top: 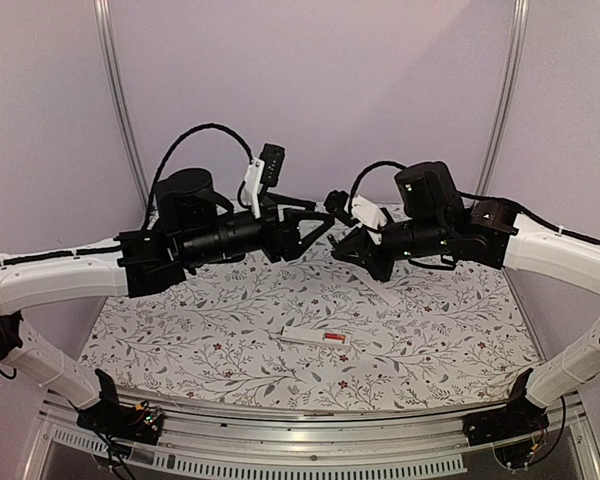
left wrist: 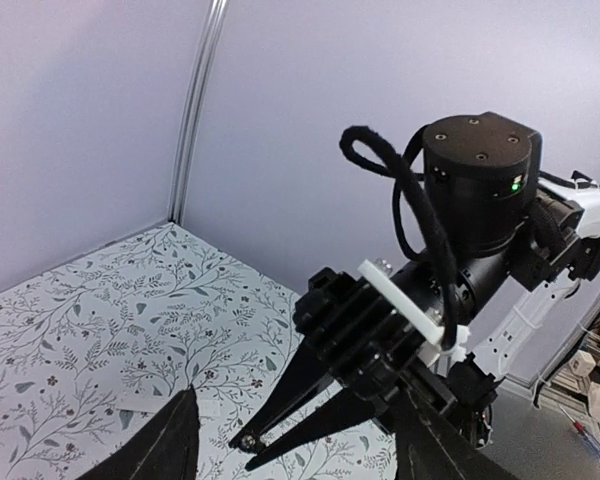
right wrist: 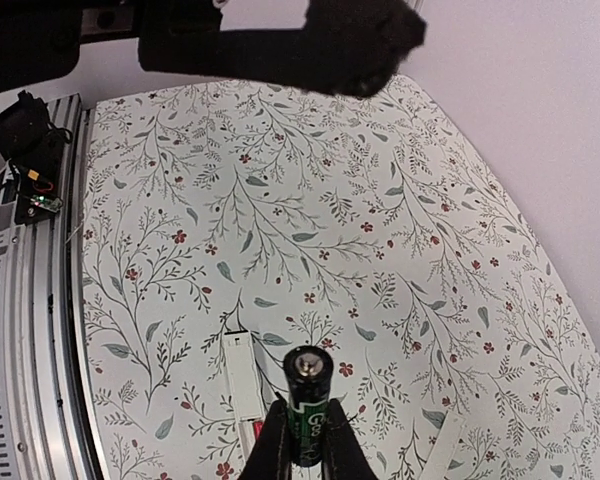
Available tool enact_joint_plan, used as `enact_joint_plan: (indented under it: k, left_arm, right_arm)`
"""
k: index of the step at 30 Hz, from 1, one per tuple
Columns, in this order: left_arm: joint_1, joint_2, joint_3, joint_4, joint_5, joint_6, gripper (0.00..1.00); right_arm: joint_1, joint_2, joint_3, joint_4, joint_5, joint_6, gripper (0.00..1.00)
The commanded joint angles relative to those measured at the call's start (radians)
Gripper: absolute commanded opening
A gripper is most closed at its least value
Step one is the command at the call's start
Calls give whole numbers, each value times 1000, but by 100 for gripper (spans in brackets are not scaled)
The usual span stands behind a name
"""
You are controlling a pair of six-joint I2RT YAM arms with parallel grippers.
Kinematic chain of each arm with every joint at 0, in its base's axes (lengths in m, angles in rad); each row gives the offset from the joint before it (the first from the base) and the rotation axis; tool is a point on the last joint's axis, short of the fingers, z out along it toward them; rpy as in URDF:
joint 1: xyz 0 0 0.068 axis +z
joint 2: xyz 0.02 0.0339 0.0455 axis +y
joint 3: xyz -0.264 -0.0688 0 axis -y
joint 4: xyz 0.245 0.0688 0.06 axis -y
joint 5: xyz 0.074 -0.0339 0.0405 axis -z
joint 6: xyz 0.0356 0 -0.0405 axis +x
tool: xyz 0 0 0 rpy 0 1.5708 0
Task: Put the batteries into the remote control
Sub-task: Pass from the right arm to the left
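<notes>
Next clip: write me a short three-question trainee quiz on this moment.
1. True or false: the right gripper is shut on a battery.
2. Where is the remote? A) lying flat on the table B) held in the air C) standing on end
3. Fill in: the left gripper has its jaws ____.
Key: 1 true; 2 A; 3 open.

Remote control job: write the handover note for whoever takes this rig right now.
Left gripper: jaws open, empty, raised in the air.
Right gripper: jaws shut on a battery, held up facing the left gripper.
Remote: lying on the table near the front. Red shows at one end; I cannot tell if that is a seated battery.
Cover strip: off, lying behind the remote.
Left to do: load the held battery.
</notes>
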Motion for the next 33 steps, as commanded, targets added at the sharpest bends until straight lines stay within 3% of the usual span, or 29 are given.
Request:
enact_joint_plan:
  k: [1,5,19,28,33]
  left_arm:
    - [-14,67,55,-160,23,-22,64]
    - [-10,90,75,-175,15,-26,51]
    - [1,102,79,-153,8,-30,32]
    - [4,117,84,-149,12,-37,1]
    - [5,121,78,-133,35,-40,0]
  right_arm:
    - [18,13,48,-45,36,-52,0]
    - [21,3,53,-37,9,-53,0]
    - [21,-18,49,-28,-15,-56,0]
    - [23,-28,44,-20,-12,-56,0]
    - [23,-33,39,-21,-10,-59,0]
